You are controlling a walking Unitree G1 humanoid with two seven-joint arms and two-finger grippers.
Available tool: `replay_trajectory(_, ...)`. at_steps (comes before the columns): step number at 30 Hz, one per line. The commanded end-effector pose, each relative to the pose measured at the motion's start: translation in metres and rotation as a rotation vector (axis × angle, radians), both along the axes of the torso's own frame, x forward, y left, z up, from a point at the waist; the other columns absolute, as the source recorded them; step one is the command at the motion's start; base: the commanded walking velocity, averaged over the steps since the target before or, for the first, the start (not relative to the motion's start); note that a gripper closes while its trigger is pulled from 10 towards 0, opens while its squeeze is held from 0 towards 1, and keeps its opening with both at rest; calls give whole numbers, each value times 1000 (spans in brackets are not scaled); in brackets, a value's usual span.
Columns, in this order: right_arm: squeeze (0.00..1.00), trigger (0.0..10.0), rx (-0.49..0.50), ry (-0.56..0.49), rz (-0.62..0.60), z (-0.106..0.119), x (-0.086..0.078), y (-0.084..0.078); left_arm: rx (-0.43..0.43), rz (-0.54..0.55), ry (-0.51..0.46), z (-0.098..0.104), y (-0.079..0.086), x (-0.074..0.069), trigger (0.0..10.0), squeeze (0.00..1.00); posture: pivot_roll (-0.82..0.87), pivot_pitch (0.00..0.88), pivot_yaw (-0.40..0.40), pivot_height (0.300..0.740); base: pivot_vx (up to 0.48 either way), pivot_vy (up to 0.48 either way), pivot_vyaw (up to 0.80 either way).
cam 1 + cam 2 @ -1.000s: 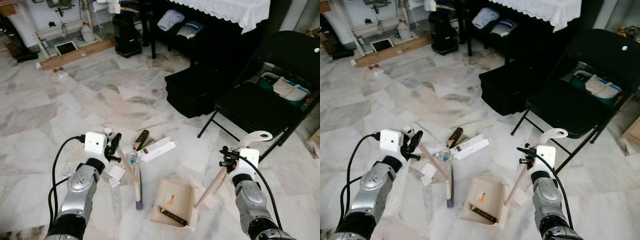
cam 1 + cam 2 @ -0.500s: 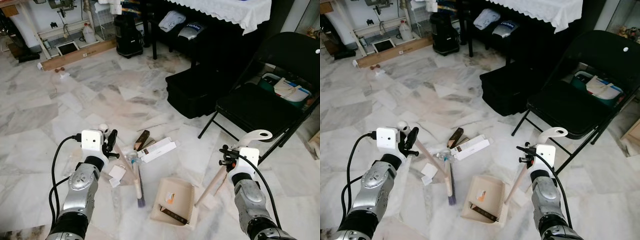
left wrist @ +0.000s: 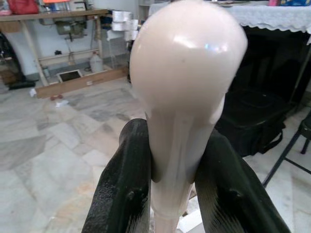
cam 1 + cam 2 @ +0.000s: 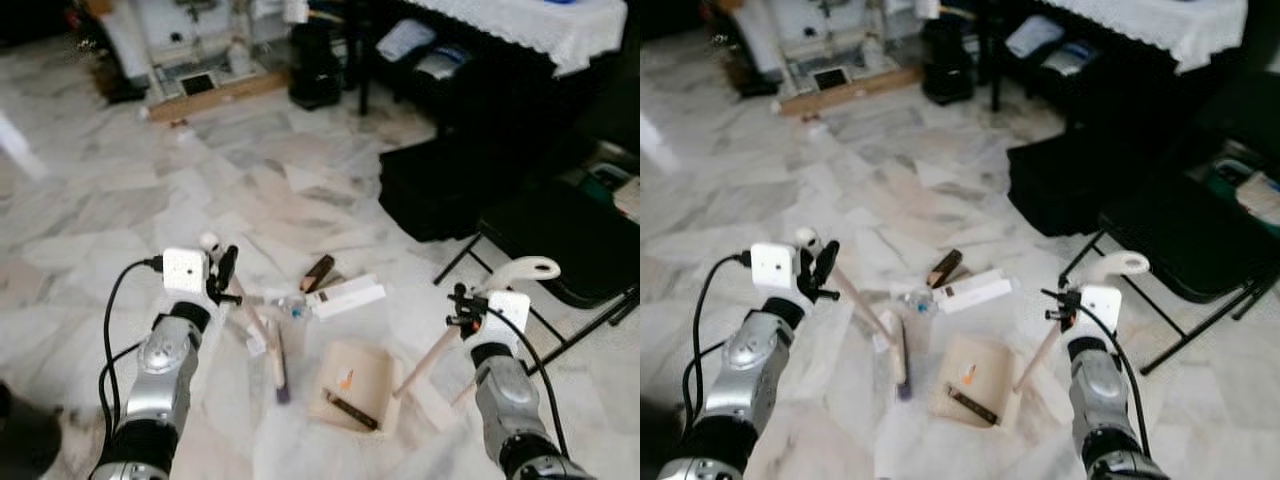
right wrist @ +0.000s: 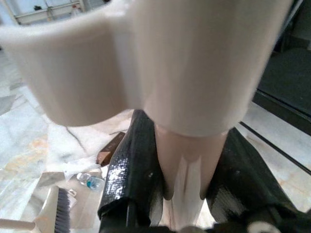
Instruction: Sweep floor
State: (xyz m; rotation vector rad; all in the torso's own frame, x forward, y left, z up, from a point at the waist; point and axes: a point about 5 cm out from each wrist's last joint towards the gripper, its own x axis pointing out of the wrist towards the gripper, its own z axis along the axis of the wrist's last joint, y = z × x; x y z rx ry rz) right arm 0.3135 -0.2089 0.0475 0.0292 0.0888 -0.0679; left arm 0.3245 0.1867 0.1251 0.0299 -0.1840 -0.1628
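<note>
My left gripper (image 4: 224,272) is shut on the top of a pale broom handle (image 3: 187,73), just below its rounded knob, one black finger (image 3: 124,184) on each side. The handle slants down to the brush head (image 4: 281,385), which rests on the marble floor beside the beige dustpan (image 4: 372,372). My right gripper (image 4: 461,306) is shut on the dustpan's long handle (image 5: 189,160), under its curved grip (image 4: 528,269). An orange-marked scrap (image 4: 344,378) and a dark stick (image 4: 351,410) lie in the pan. A white box (image 4: 346,297), a brown piece (image 4: 318,271) and a small bottle (image 4: 292,306) lie on the floor beyond it.
A black folding chair (image 4: 570,232) stands at the right, with a black case (image 4: 445,180) on the floor behind it. A table with a white lace cloth (image 4: 565,22) is at the back right. A wooden plank (image 4: 215,95) and a dark bin (image 4: 315,65) are at the far wall.
The whole picture has slid to the right and blurred, so the camera has turned left. Both grippers keep their holds. Broom and dustpan lie about as before.
</note>
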Motion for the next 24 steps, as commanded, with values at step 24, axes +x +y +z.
replay_trajectory(24,0,10000,14,-16,-11,2,0,-3,16,11,-13,4,0,-1,10000,0,21,77,41,740,0,0,533)
